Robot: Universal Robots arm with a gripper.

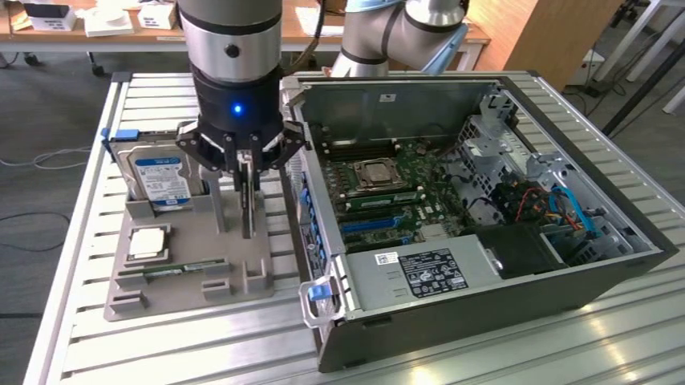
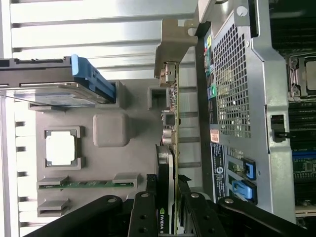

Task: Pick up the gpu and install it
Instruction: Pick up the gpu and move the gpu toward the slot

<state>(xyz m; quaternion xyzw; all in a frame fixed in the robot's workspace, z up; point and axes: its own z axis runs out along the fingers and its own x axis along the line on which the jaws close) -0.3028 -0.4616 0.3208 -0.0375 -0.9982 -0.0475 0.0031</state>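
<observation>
The gripper is closed on the gpu. One finger presses on each flat side of the card. The gpu stands up on its edge, thin and dark. In the wrist view its silver bracket is at the end away from the fingers. I cannot tell if the card's bottom edge touches the gray tray or is just above it.

The tray lies on the metal table, on the exterior view's left. The gpu is at the tray's right side, just beside the open computer case. The case fills the exterior view's right, and its green board faces up.

A silver hard drive with a blue and white label stands at the far left of the tray. A square chip lies nearer, in its own holder. A thin green memory stick lies near the chip, at the near end of the tray.
</observation>
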